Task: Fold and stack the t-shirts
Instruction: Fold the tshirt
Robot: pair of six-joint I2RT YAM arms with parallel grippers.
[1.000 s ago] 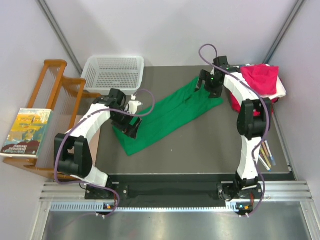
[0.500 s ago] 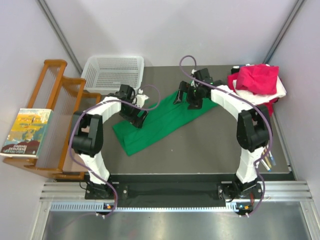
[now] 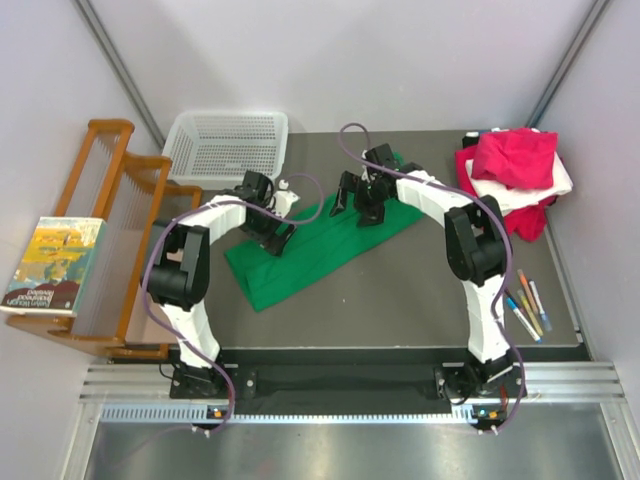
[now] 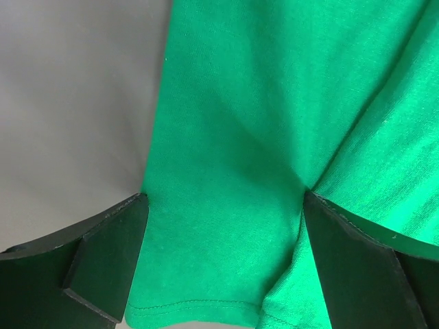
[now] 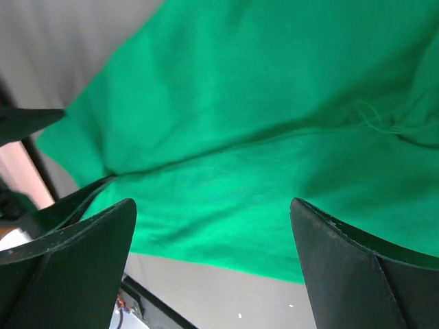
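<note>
green t-shirt [image 3: 300, 262] lies flat directly beneath both hands; left hand [image 4: 223, 199] and right hand [image 5: 212, 202] gape wide, holding nothing. light, limp cotton will likely sag and slide: pinch its hemmed edge.

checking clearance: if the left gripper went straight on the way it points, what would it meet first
The green shirt: it fills the gap between the left gripper's open jaws; depth unclear.
</note>
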